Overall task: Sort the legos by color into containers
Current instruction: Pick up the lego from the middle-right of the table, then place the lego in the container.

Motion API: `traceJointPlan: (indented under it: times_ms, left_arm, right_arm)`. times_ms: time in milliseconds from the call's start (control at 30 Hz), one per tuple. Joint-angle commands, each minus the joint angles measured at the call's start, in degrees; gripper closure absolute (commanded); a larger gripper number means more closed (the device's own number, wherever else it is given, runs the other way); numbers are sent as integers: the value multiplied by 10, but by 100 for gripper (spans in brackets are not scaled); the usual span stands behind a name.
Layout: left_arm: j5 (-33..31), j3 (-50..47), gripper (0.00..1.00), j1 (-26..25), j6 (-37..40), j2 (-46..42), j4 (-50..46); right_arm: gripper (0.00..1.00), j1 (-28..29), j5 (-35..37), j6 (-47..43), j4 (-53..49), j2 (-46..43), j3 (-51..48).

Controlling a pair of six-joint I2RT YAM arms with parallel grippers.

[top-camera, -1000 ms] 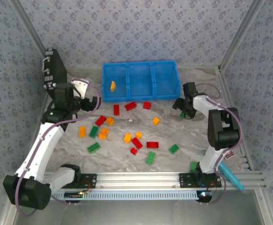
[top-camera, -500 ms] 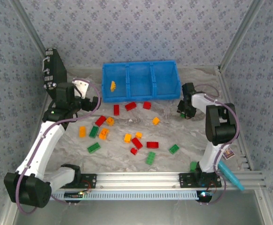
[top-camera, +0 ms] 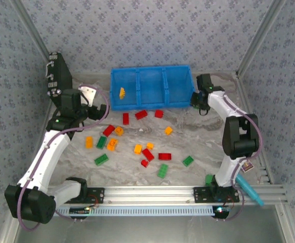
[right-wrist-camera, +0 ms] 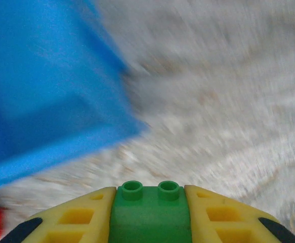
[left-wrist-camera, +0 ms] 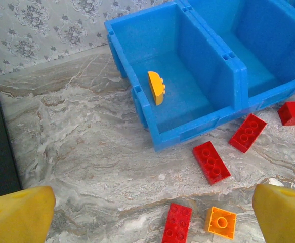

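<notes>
— Since the small green studded plastic brick is what counts, where is it?
— Clenched between the yellow fingers of the right end effector, two studs poking out past them, just beside the right end of the bright blue three-compartment plastic bin.
— Anything in the bin?
— One orange-yellow brick, standing on edge in the left compartment.
— And the other bricks?
— Scattered over the grey marbled tabletop; three red bricks lie just in front of the bin.
— The left end effector?
— Released, fingers wide apart, above the tabletop near the bin's left front corner.
</notes>
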Motion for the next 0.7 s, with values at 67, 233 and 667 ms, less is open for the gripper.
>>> traceJointPlan:
  times_ms: [67,233,667]
  left_arm:
    - [14,19,0,-4,-15,17,1]
    - [10,22,0,-5,-26,21,-6]
    - [4,34,0,-6,-26,43,-8]
  right_arm:
    - [72,33,12,-73,24,21,99]
    - [71,44,15,-96,36,113,182]
    - [32,63,6,-102,51,161,223]
